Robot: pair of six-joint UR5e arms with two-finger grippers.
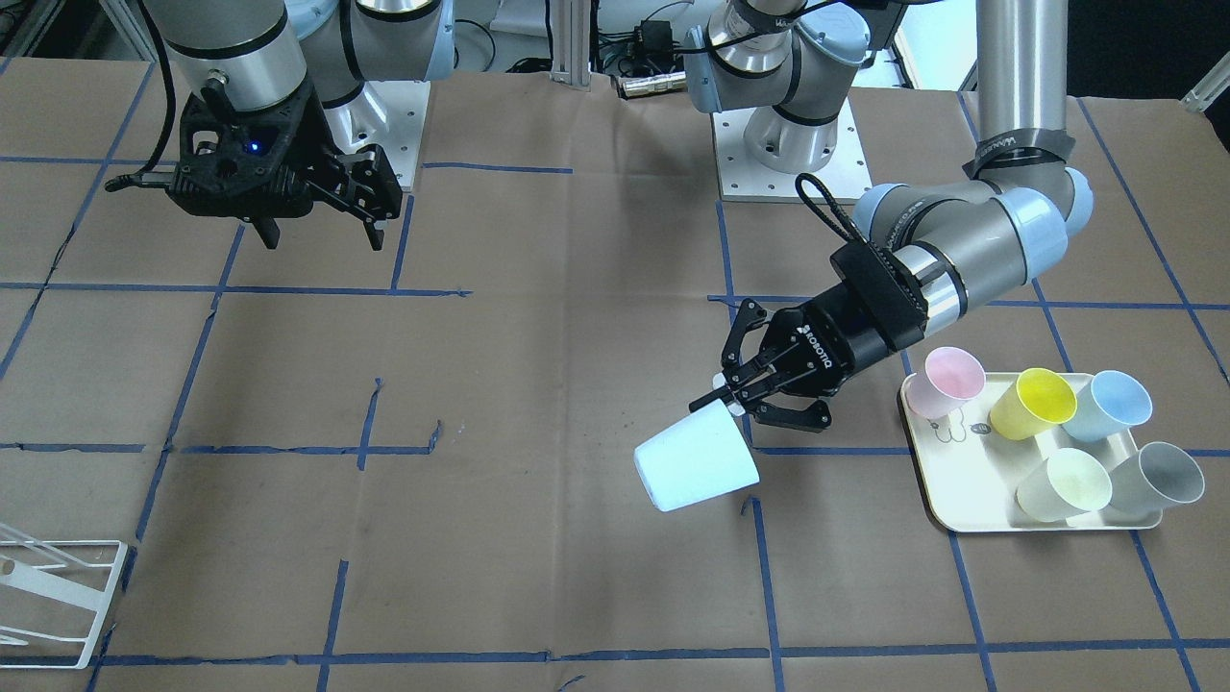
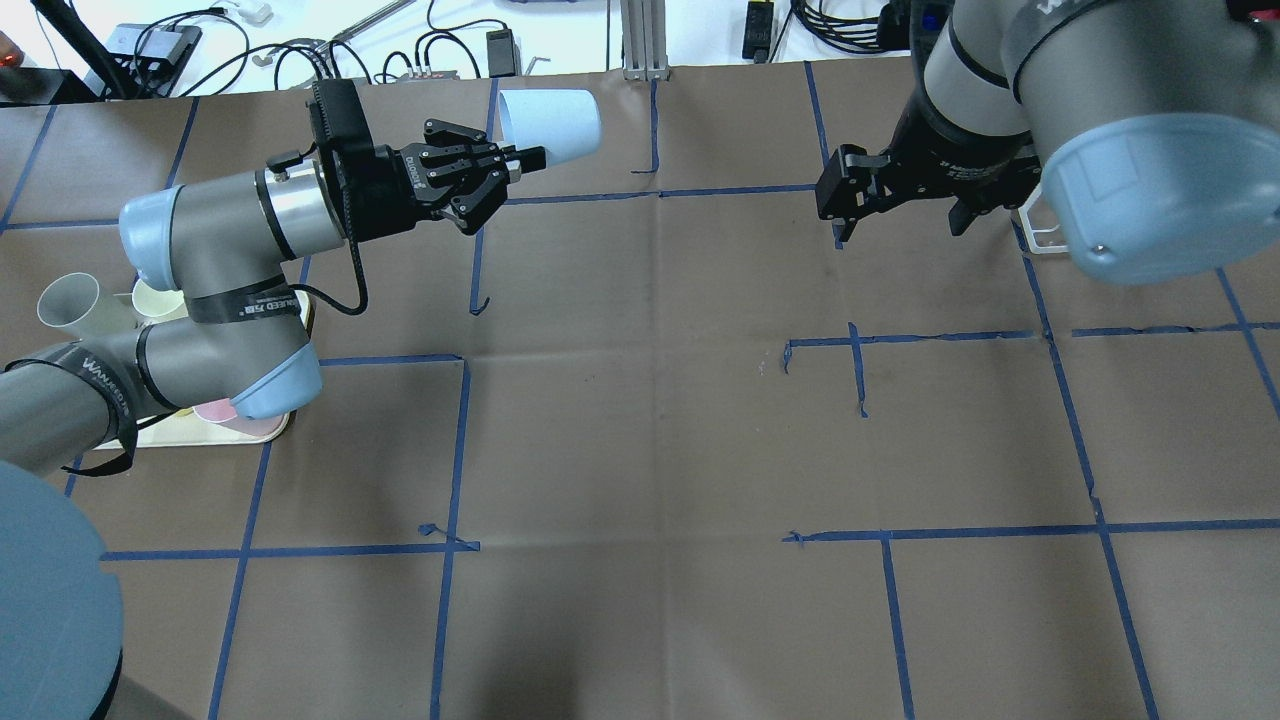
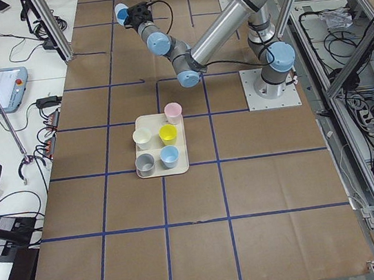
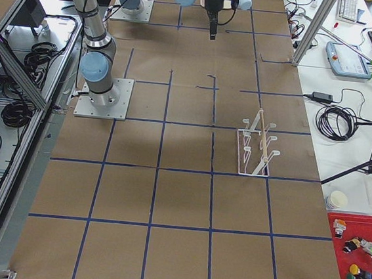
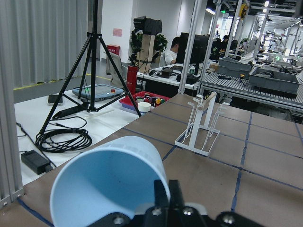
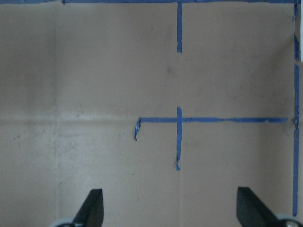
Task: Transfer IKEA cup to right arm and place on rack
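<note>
Left gripper: the black two-finger left gripper [image 1: 725,399] is pinching the rim of the pale blue plastic cup [image 1: 694,464], its fingers closed down to the thickness of the cup wall.
Cup: it is lying tipped on its side in that grip over the brown paper-covered table [image 1: 538,384]. Its mouth is facing the gripper and its base is pointing away from the left arm.
Right gripper: the black two-finger right gripper [image 1: 322,235] on the silver-grey right arm is hanging fingers-down over the table. Its jaws are spread wide and are holding nothing. It is sitting well apart from the cup.
Rack: the small white thin-wire rack [image 4: 256,146] is standing upright on the table at the robot's right, near the operators' edge and far from both grippers.
Tray: the cream rectangular tray [image 1: 951,514] is resting just beside the left arm. It is carrying a pink cup [image 1: 947,383], a yellow cup [image 1: 1033,404], a light blue cup [image 1: 1110,406], a cream cup [image 1: 1065,485] and a grey cup [image 1: 1158,478].
</note>
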